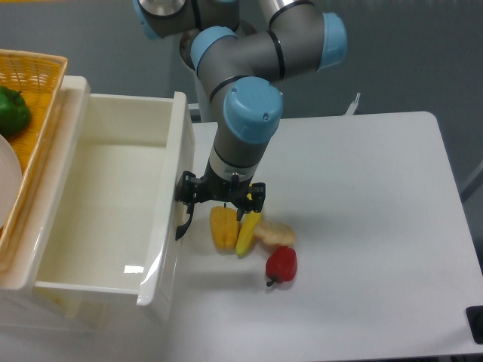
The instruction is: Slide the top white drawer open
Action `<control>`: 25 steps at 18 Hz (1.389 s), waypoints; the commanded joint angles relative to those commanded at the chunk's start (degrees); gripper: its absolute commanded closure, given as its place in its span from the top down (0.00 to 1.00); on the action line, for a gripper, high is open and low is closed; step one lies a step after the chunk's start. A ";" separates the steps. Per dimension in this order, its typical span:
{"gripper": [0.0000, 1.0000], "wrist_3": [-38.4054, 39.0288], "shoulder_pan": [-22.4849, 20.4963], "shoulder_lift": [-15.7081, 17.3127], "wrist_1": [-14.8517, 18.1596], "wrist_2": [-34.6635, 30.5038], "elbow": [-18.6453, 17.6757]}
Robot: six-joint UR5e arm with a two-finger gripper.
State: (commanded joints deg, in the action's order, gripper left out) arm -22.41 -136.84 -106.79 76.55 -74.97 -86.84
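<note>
The top white drawer (113, 204) stands slid out, a deep cream-white tray seen from above, empty inside. Its front panel (175, 188) faces right, with the black curved handle (183, 217) on its outer side. My gripper (223, 199) hangs just right of the front panel, above the table, with its jaws spread and nothing held. Its left finger (186, 188) is close to the top of the handle; whether they touch cannot be told.
Below the gripper lie a yellow bell pepper (223, 229), a yellow banana-like piece (247, 232), a pale bread-like piece (276, 235) and a red pepper (281, 264). A yellow wicker basket (34, 83) with a green pepper (11, 110) sits at upper left.
</note>
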 joint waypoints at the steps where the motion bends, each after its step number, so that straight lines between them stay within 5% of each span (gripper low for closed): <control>1: 1.00 0.00 0.00 0.09 0.00 0.09 0.09; 25: 1.00 0.18 -1.94 0.44 0.70 3.78 -0.44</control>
State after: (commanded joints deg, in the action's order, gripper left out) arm -22.24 -138.78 -106.35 77.26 -71.19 -87.27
